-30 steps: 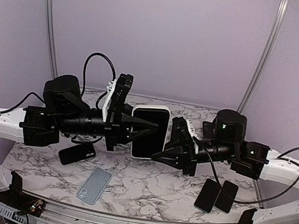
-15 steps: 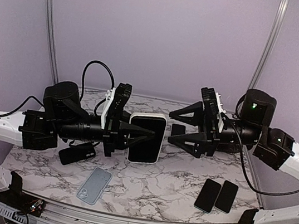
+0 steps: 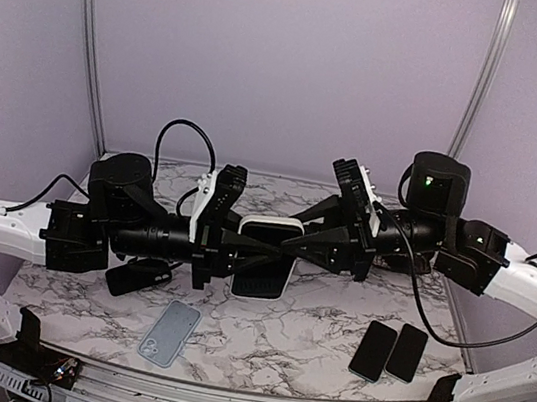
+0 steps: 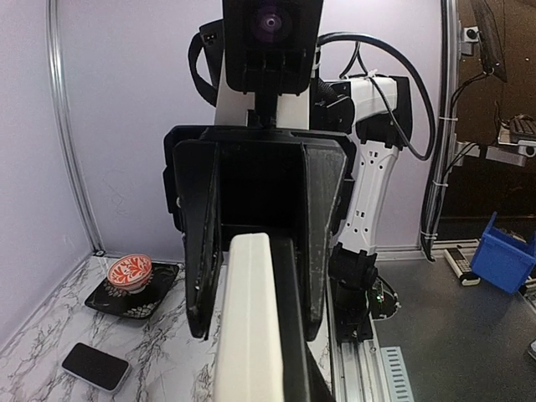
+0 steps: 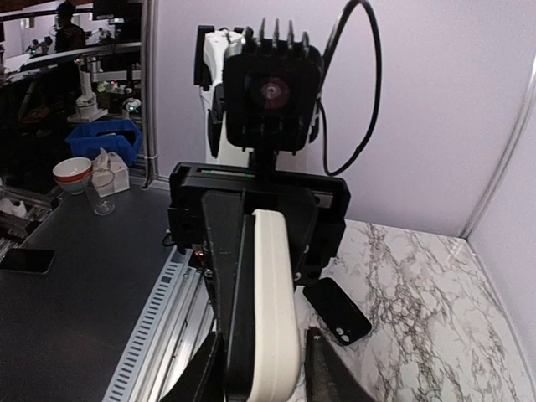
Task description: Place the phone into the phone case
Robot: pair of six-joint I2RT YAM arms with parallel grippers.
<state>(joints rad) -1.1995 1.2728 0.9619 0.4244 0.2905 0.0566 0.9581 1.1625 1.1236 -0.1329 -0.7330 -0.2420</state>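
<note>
A white phone case [image 3: 270, 225] with the black phone [image 3: 260, 273] lying in it hangs above the middle of the table. My left gripper [image 3: 273, 252] comes in from the left and is shut on it. My right gripper [image 3: 288, 250] reaches in from the right, its jaws open and straddling the same piece. In the right wrist view the case [image 5: 273, 301] and phone [image 5: 238, 318] show edge-on between my fingertips [image 5: 325, 374], a thin gap beside the case. The left wrist view shows case [image 4: 243, 327] and phone [image 4: 290, 327] edge-on, with the left jaws hidden under them.
On the marble table [image 3: 309, 339] lie a black case [image 3: 138, 276] and a grey-blue case [image 3: 169, 333] at the front left, and two dark phones [image 3: 373, 350] [image 3: 407, 351] at the front right. A red bowl on a black dish [image 4: 129, 272] stands at the table's far end.
My right gripper let go, swung up and away, then came back to the phone with narrower jaws. The left arm lowered and tilted the cased phone slightly.
</note>
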